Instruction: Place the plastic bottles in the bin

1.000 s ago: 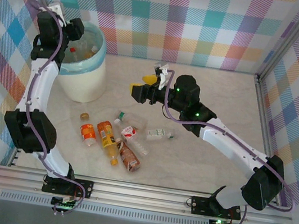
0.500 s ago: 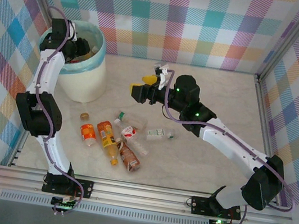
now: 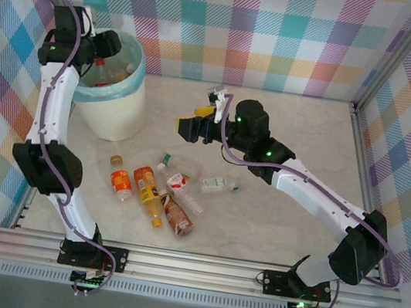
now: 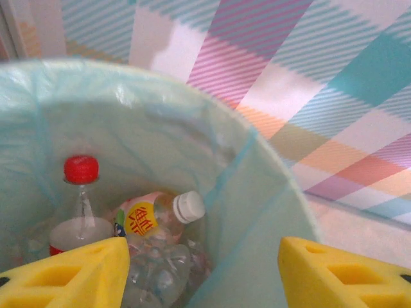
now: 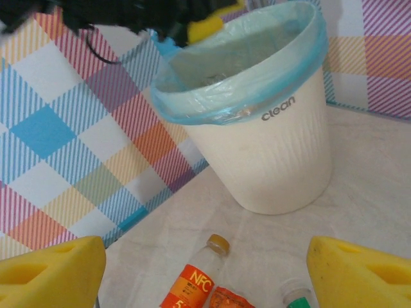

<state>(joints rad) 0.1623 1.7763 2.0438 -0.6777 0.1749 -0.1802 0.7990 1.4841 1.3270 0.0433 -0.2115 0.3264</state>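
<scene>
My left gripper point(image 3: 103, 47) hangs open and empty over the bin point(image 3: 115, 112), a round white one with a light blue-green liner point(image 4: 257, 160). Inside lie a red-capped bottle point(image 4: 79, 204), a white-capped bottle with a pink label point(image 4: 154, 217) and a clear crushed bottle point(image 4: 151, 271). Several more plastic bottles lie on the table in front of the bin: an orange-labelled one point(image 3: 120, 183), a yellow-orange one point(image 3: 148, 192), a brown one point(image 3: 178, 218) and a clear one point(image 3: 220, 184). My right gripper point(image 3: 193, 120) hovers open and empty above the table, facing the bin point(image 5: 270, 147) and the NFC bottle point(image 5: 196, 277).
Checked walls close in the table on the left, back and right. The bin stands in the back left corner. A green-capped bottle point(image 5: 298, 300) lies at the lower edge of the right wrist view. Bare marble tabletop point(image 3: 303, 130) stretches to the right.
The left arm dipped toward the bin half a second ago and has come back up over its rim. The right gripper has shifted slightly left.
</scene>
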